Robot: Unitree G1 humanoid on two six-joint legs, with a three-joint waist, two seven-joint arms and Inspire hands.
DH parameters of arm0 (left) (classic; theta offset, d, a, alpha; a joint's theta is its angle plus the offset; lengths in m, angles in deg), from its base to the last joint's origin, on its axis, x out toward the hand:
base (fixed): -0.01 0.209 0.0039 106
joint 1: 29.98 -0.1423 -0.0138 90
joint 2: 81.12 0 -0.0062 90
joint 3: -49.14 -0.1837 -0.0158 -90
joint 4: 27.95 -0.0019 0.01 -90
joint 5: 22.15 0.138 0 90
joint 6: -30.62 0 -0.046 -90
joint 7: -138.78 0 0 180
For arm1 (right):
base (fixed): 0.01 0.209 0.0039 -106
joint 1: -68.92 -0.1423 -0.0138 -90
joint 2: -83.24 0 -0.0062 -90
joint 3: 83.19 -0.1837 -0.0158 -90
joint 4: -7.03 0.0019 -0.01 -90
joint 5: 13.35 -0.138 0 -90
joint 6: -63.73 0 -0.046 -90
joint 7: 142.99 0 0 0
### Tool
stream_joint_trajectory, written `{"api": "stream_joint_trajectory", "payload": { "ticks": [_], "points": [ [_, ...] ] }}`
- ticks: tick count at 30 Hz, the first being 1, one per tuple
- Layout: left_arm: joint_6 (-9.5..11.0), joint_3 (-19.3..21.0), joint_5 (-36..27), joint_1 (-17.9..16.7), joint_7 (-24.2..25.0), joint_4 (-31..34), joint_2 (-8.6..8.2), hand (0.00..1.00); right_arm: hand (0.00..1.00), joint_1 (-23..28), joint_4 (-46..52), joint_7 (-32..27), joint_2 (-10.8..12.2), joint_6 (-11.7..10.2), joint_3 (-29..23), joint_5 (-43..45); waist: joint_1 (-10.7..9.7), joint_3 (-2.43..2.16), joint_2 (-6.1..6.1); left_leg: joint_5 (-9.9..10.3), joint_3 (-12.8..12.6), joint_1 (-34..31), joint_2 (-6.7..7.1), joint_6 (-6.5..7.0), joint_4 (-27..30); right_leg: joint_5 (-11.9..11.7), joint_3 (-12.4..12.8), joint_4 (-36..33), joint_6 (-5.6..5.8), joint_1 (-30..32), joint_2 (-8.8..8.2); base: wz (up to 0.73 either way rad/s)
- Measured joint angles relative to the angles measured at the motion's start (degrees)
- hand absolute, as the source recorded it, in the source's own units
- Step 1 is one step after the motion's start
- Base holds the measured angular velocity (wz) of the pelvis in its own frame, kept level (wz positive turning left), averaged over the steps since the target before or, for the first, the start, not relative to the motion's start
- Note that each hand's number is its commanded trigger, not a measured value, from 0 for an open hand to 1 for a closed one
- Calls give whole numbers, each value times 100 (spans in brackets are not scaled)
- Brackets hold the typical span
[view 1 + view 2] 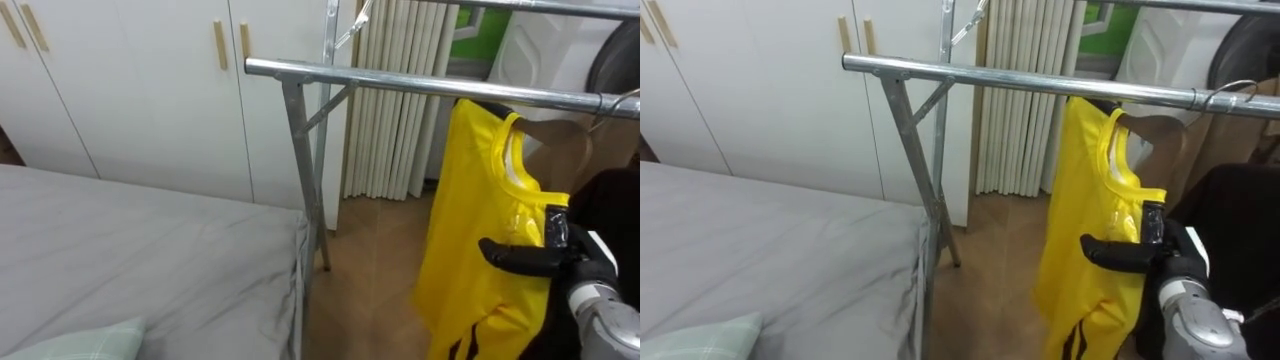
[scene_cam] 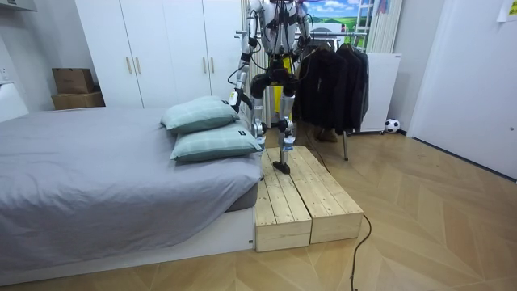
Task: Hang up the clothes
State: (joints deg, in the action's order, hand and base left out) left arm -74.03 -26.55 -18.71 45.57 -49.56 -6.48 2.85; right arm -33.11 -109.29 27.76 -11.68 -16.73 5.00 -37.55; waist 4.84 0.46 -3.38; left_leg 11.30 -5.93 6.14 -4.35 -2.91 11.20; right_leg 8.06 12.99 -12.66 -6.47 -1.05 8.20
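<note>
Looks nearly done. Can see the shirt [image 1: 470, 230] already hanging from the rail [image 1: 400, 84], well apart from the rail's left end, with something dark at the collar meeting the bar, the shirt's black shoulder panel. Can see the right hand [image 1: 545, 260] at the front of the shirt, fingers straight and stretched toward the left. Closed, not released, and grasping the cloth as far as can be judged. Touching the cloth, not lying just beside it. Left to do, probably: let go, draw the hand back and check that the shirt sits level. Impossible to say whether more clothes wait.

From the eye views, get the close look at rail, shirt and hand. Get also the corner of the bed [image 1: 150, 250] just beside the rail's left post, and the wardrobe [image 1: 130, 90] behind.

From the room view, get the standing place instead: on a wooden platform [image 2: 307, 194] touching the bed's side edge, facing the rack. See there the pillows [image 2: 206, 129] at the bed's corner nearest the platform, and dark coats [image 2: 335, 85] hanging on the room view's right. Find there also the left hand [image 2: 235, 99], low and near the pillows, too small to judge as released or clenched.
</note>
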Motion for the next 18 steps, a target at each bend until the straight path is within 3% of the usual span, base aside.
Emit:
{"api": "stream_joint_trajectory", "payload": {
  "ticks": [9, 10, 11, 15, 16, 17, 18],
  "points": [
    [0, 17, 2, -20, -1, 0, 3, 0, 0, 5, 1, 165, -1, 0, -1, 227, -21, 8, -48, 0, -4, -1, 2, 0, -1, 1, 15, -1, 0, -2, 1, 0],
    [0, 15, 2, -20, 8, 0, 3, 0, 8, 4, 1, 233, -2, 0, 1, 248, -18, 8, -47, 0, -5, -1, 1, 0, 0, 1, 17, -3, 0, -2, 1, 0],
    [0, 14, 2, -20, 10, 1, 3, 0, 1, 5, 1, 261, -2, 0, 1, 278, -15, 8, -47, 0, -6, -1, 1, 0, 0, 1, 17, -2, 0, -2, 2, 0],
    [0, 12, 6, -17, 15, 6, 4, 0, 2, 0, -36, 544, -22, -1, 14, 461, 4, 6, -45, 0, -12, -5, 0, 0, 4, 1, 29, -4, -1, 6, 5, 0],
    [0, 16, 7, -17, 15, 6, 4, 0, 44, -10, -135, 705, -28, -4, 13, 538, 9, 2, -52, 0, -12, -3, 0, 0, 5, 0, 0, -9, -2, 7, 0, 0],
    [0, 23, 7, -16, 15, 6, 4, 0, 76, -17, -211, 788, -31, -5, 14, 622, 13, -2, -57, 0, -11, -2, -1, 0, 5, -2, -19, -10, -5, 7, -3, 4],
    [0, 24, 8, -12, 16, 12, 5, 0, 100, -13, -305, 975, -32, -4, 30, 861, 18, -6, -65, 0, -8, -2, -2, 0, 5, -3, -52, -6, -8, 5, -8, 4]
  ]
}}
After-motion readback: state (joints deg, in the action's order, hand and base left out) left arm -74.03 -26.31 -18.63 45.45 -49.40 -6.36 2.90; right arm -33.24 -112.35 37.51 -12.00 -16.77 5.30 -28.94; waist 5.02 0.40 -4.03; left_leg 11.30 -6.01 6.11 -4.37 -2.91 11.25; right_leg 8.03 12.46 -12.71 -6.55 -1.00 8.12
